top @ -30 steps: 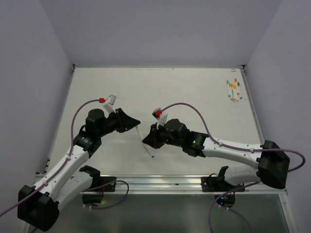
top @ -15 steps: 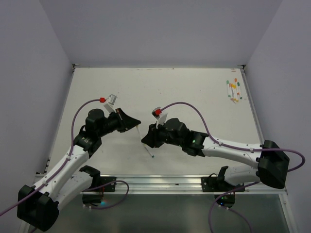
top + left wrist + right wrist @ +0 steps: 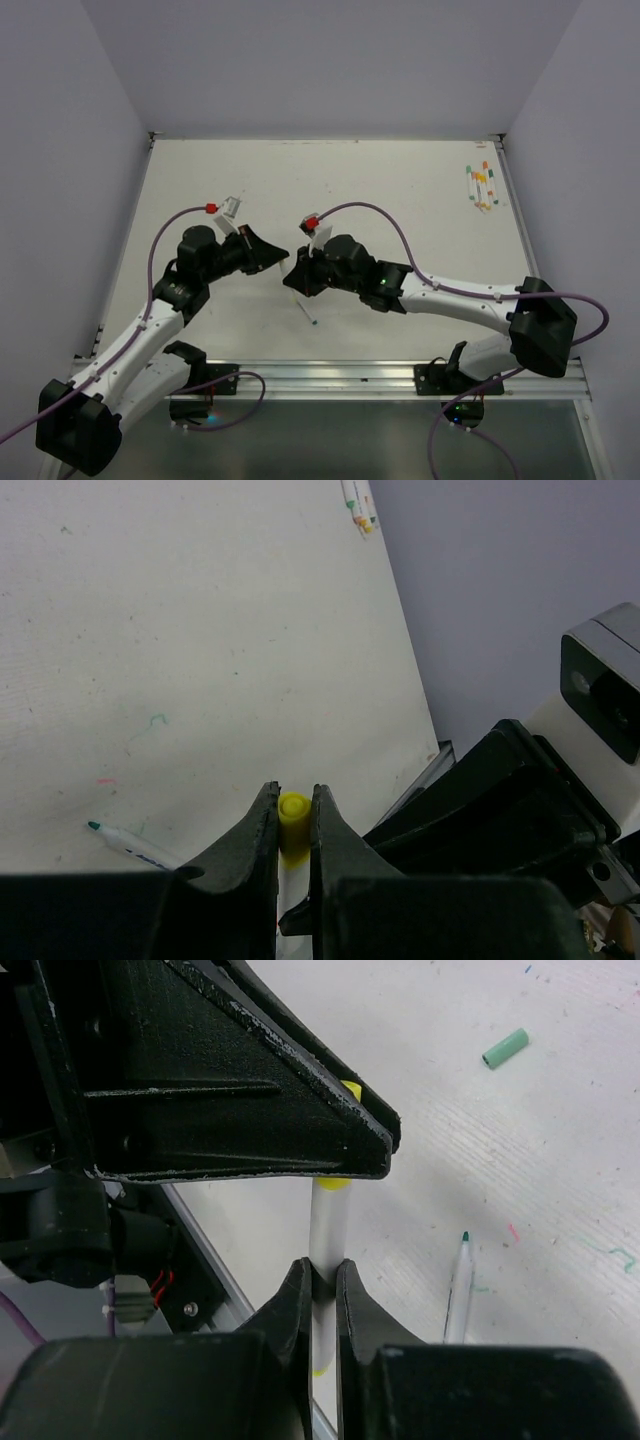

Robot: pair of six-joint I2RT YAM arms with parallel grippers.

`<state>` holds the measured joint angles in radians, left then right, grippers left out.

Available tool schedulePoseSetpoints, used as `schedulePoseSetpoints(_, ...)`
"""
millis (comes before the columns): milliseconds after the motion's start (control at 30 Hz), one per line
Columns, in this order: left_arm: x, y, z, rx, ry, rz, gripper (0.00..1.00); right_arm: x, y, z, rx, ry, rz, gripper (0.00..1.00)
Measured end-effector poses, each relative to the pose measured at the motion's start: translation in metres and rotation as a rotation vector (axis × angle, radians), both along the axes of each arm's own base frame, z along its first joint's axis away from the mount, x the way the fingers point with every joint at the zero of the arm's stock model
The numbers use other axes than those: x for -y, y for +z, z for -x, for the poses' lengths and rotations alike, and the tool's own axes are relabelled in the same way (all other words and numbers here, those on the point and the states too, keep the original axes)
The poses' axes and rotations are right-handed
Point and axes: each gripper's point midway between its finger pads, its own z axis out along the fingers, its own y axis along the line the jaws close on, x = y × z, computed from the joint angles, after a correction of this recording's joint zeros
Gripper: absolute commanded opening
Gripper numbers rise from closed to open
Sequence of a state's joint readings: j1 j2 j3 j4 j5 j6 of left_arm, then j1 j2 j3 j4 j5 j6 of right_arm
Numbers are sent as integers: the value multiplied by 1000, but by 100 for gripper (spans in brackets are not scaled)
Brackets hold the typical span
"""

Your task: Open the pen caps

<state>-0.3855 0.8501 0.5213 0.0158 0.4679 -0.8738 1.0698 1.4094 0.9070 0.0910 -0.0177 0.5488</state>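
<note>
Up and left of the uncapped green-tipped pen (image 3: 309, 311) lying on the table (image 3: 400, 200), the left gripper (image 3: 293, 795) has its 2 fingers pinched narrow on the yellow cap (image 3: 294, 825) of a 2nd pen held between both arms. That pen's white barrel (image 3: 329, 1215) runs from the cap into the right gripper (image 3: 322, 1265), which sits just above the lying pen in the top view. Its 2 fingers clamp the barrel tight, and a yellow end piece (image 3: 318, 1368) shows past them at the barrel's other end. Whether the cap has parted from the barrel is hidden behind the left fingers. Beyond the lying pen's tip in the right wrist view, apart from it, 1 loose green cap (image 3: 505, 1048) lies on its side. Well to the right of the lying pen, at the far right edge, a row of spare pens (image 3: 480, 186) lies side by side.
</note>
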Motion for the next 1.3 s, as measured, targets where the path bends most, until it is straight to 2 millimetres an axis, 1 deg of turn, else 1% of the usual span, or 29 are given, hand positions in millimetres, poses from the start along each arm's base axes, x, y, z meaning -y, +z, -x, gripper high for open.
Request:
schedulePoseSetpoints(133, 0, -1, -2, -14, 5, -10, 0, 0, -1, 0, 1, -9, 3, 0)
schedulePoseSetpoints(267, 2, 0, -10, -55, 16, -35, 0, 2, 0, -6, 28, -55, 18, 0)
schedulePoseSetpoints(433, 1, -3, -20, -103, 37, -87, 0, 2, -1, -9, 82, -136, 92, 0)
schedulePoseSetpoints(533, -1, -11, -26, -136, 63, -116, 0, 2, -6, -11, 123, -190, 149, 0)
schedulePoseSetpoints(633, 1, -28, -28, -200, 67, -149, 0, 5, -18, -9, 153, -232, 216, 0)
schedulePoseSetpoints(667, 1, -35, -30, -221, 72, -162, 0, 7, -22, -7, 160, -237, 241, 0)
schedulePoseSetpoints(733, -7, -39, -50, -210, 141, -182, 0, 14, -41, 14, 145, -182, 325, 0)
schedulePoseSetpoints(767, -12, -38, -60, -197, 175, -184, 0, 15, -48, 26, 141, -153, 354, 0)
schedulePoseSetpoints(833, -20, -30, -77, -153, 227, -168, 0, 20, -62, 48, 132, -97, 397, 0)
schedulePoseSetpoints(867, -23, -25, -83, -131, 243, -158, 0, 25, -69, 54, 124, -81, 414, 0)
schedulePoseSetpoints(933, -27, -17, -92, -97, 262, -142, 0, 40, -78, 58, 112, -82, 445, 0)
schedulePoseSetpoints(1000, -26, -14, -99, -79, 265, -132, 0, 56, -83, 56, 107, -101, 476, 0)
schedulePoseSetpoints(1067, -23, -16, -105, -73, 257, -140, 0, 65, -81, 48, 107, -129, 489, 0)
schedulePoseSetpoints(1167, -17, -33, -108, -95, 228, -181, 0, 73, -80, 32, 97, -171, 492, 0)
schedulePoseSetpoints(1300, -9, -65, -110, -141, 189, -261, 0, 84, -81, 8, 62, -208, 491, 0)
